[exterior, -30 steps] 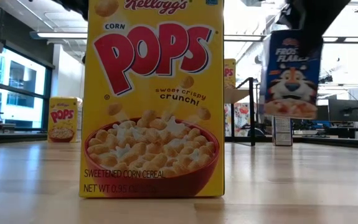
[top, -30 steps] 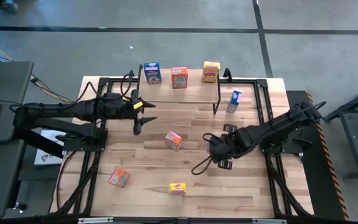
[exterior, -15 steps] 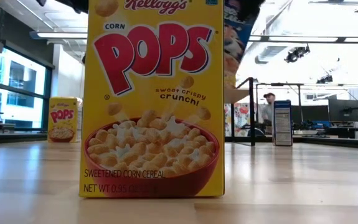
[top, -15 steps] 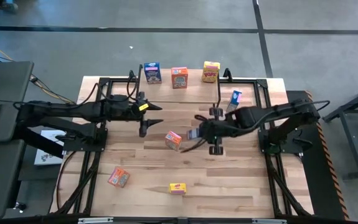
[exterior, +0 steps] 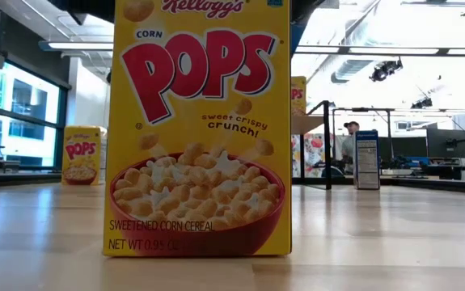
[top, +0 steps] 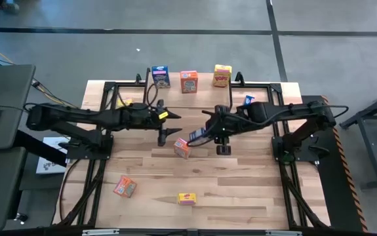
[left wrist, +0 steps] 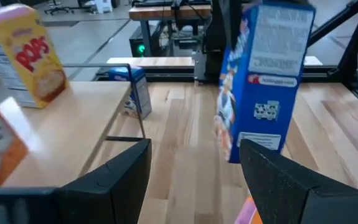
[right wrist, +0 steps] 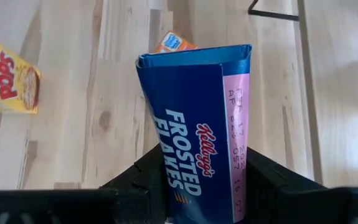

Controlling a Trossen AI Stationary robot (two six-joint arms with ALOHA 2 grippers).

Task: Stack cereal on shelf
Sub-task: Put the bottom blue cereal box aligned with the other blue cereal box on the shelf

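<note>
Three cereal boxes stand on the shelf [top: 189, 98] — blue [top: 160, 77], orange [top: 189, 82], yellow [top: 221, 76]. On the table [top: 254, 196] lie two orange boxes [top: 182, 147] [top: 124, 187] and two yellow "Kellogg's Corn Pops" boxes [top: 187, 198]; another blue box [top: 248, 101] stands beside the shelf. The right gripper [top: 204, 133] is clamped on a blue "Frosted Flakes" box [right wrist: 198, 158], lifted over the table's middle. The left gripper [top: 167, 128] faces it with fingers parted, holding nothing.

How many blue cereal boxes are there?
3. One blue box stands on the shelf's left end. One stands on the table beside the shelf's right end. The right end effector holds one above the table's middle. Others could be hidden behind the arms.
</note>
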